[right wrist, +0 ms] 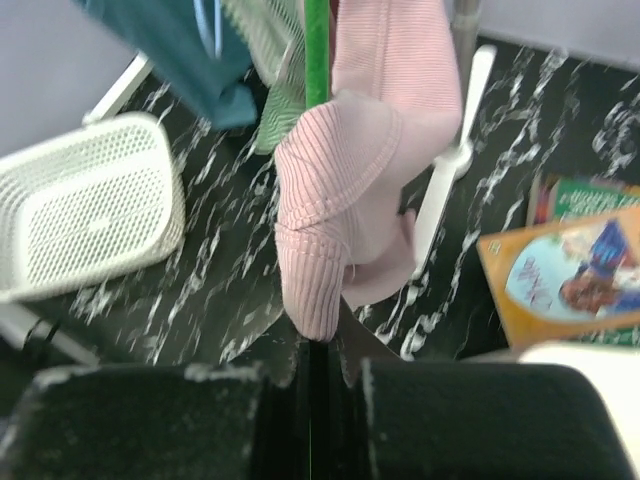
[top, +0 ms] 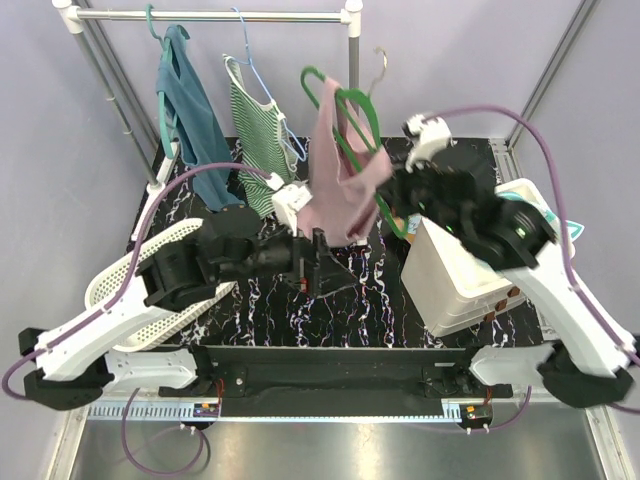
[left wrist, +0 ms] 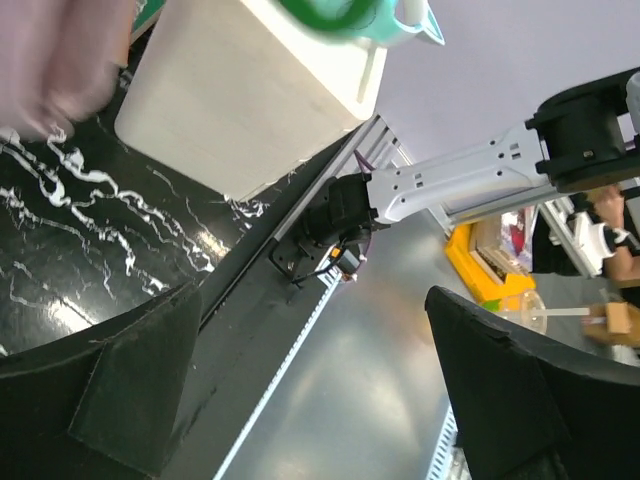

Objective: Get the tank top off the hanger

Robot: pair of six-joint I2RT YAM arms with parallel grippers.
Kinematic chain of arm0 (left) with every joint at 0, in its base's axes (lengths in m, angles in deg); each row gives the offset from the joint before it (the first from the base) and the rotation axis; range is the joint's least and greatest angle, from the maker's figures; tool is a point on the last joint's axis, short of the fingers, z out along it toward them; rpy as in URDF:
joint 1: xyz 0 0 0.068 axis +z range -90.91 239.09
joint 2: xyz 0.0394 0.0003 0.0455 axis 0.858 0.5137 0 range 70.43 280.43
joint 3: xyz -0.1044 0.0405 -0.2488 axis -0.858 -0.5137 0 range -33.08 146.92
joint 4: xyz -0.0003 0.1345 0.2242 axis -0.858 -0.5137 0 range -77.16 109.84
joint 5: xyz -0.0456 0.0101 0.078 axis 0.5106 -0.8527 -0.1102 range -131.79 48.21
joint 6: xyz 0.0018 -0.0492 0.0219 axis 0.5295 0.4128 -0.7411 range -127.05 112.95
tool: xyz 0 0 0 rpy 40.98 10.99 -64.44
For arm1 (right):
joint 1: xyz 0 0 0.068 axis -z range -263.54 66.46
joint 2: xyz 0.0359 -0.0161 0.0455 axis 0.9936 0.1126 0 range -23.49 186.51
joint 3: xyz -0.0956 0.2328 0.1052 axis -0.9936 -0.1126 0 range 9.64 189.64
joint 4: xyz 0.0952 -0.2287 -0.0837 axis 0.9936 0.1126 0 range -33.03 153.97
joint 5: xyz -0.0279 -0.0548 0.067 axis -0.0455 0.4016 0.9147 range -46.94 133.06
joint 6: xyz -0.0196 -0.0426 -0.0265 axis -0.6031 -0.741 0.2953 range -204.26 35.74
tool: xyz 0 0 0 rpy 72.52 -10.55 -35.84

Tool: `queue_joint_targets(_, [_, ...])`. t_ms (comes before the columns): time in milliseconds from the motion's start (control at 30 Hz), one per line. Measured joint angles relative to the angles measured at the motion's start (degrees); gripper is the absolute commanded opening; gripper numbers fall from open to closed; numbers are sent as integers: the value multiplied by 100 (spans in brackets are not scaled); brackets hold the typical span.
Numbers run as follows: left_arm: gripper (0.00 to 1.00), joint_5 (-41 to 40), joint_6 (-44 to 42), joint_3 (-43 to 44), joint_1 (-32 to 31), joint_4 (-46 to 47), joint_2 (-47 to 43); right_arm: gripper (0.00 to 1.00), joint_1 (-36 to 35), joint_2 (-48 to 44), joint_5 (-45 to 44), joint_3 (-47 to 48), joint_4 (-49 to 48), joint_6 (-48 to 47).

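Lost most of the green hanger (right wrist: 317, 50) behind the pink tank top (right wrist: 370, 170) in the right wrist view; caught only a green bar above it and a sliver between the right gripper's (right wrist: 312, 380) clamped fingers. Saw the pink tank top only as a cropped blur in the left wrist view's top-left corner. Could pick out the left gripper (top: 312, 264) against the dark table (top: 370, 292).

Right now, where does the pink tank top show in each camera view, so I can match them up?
Top external: pink tank top at centre.
Left wrist: pink blur, top left corner.
Right wrist: centre, on the green hanger that the right pincer is shut on.
Shared landmark: the black marbled table.
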Motion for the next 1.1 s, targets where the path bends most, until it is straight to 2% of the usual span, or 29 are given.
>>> queue_joint_targets(167, [99,-710,-304,546,-402,33,426,0,0,-1384,688,-1126,345,363])
queue_joint_targets(300, [99,-1526,-557,944,-382,-44,507,0,0,-2208,1436,-1589,739,754])
queue_joint_targets(433, [98,-1943,-723,1657,-131,-278,785,0,0,-2695,1912,-1899,970,1147])
queue_joint_targets(467, [96,-2000,-748,1825,-61,-339,887,0,0,-2771,1993,-1958,1003,1215])
queue_joint_targets(533, [84,-2124,-815,2284,131,-588,1189,0,0,-2911,2153,-2076,1104,1366])
queue_joint_targets(633, [75,-2247,-951,2817,313,-1034,1650,0,0,-2999,2328,-2114,1257,1493])
queue_joint_targets(833, [71,-2260,-1115,3121,391,-1576,2103,0,0,-3014,2452,-2114,1386,1596])
queue_joint_targets(1100, [68,-2253,-1121,2782,391,-1714,1971,0,0,-3008,2524,-2114,1458,1635])
